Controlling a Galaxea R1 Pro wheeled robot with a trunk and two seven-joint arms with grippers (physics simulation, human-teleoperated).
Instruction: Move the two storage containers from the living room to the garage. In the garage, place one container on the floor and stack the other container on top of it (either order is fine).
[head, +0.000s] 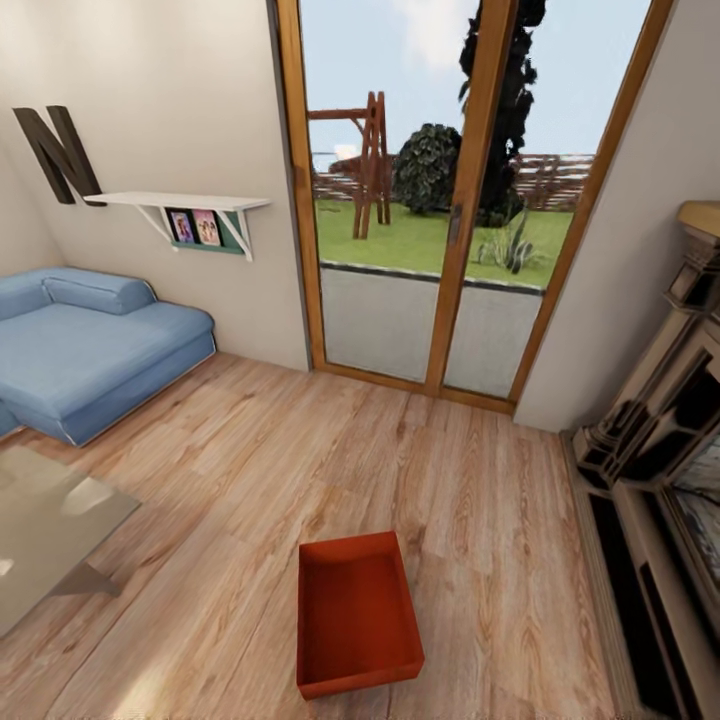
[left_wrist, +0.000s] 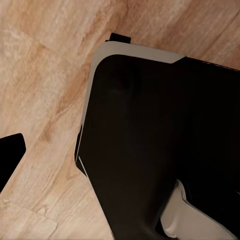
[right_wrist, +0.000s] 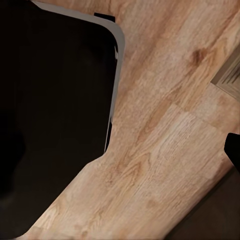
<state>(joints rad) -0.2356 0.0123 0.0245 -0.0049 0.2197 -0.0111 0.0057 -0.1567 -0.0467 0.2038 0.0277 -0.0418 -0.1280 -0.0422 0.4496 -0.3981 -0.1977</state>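
Note:
One orange-red storage container (head: 358, 625) sits open and empty on the light wood floor (head: 250, 470) of the living room, low in the head view and slightly right of centre. Only one container is in view. In the left wrist view my left gripper's dark fingertip (left_wrist: 10, 156) sits at the frame edge over the planks. In the right wrist view my right gripper's fingertip (right_wrist: 234, 150) also sits at the frame edge. Neither gripper holds anything, and both are away from the container.
A blue sofa (head: 90, 350) stands at the left and a glass coffee table (head: 50, 530) at the lower left. Wood-framed glass doors (head: 450, 200) are straight ahead. A dark cabinet and fireplace surround (head: 655, 450) line the right. My black base (left_wrist: 160, 140) (right_wrist: 55, 110) shows in both wrist views.

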